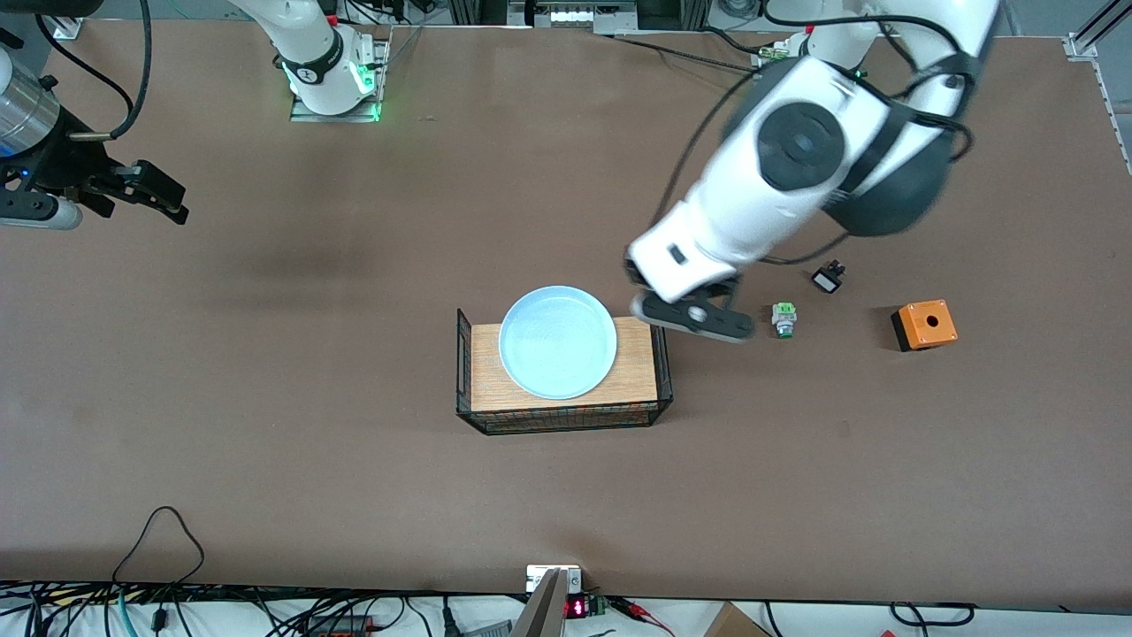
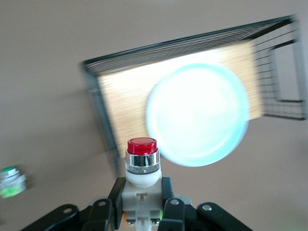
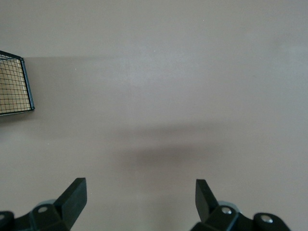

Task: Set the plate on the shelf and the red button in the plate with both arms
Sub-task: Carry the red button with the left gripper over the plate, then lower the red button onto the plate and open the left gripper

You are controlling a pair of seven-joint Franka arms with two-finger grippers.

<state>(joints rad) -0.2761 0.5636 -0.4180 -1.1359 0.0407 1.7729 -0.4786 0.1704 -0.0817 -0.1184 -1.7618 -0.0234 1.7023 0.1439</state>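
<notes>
The pale blue plate [image 1: 557,341] lies on the wooden floor of a black wire basket [image 1: 566,418] in the middle of the table; it also shows in the left wrist view [image 2: 197,114]. My left gripper [image 1: 699,318] hangs over the table just beside the basket's edge toward the left arm's end. It is shut on the red button [image 2: 142,161], which stands between the jaws with its red tip pointing toward the plate; the left gripper [image 2: 142,193] grips its whitish body. The button is hidden in the front view. My right gripper [image 1: 166,200] is open and empty over bare table toward the right arm's end, as its own view [image 3: 140,192] shows.
A similar switch with a green tip [image 1: 783,318] lies on the table close to the left gripper and shows in the left wrist view [image 2: 10,181]. A small black part [image 1: 828,280] and an orange box with a hole [image 1: 924,325] lie toward the left arm's end. A basket corner [image 3: 17,86] shows in the right wrist view.
</notes>
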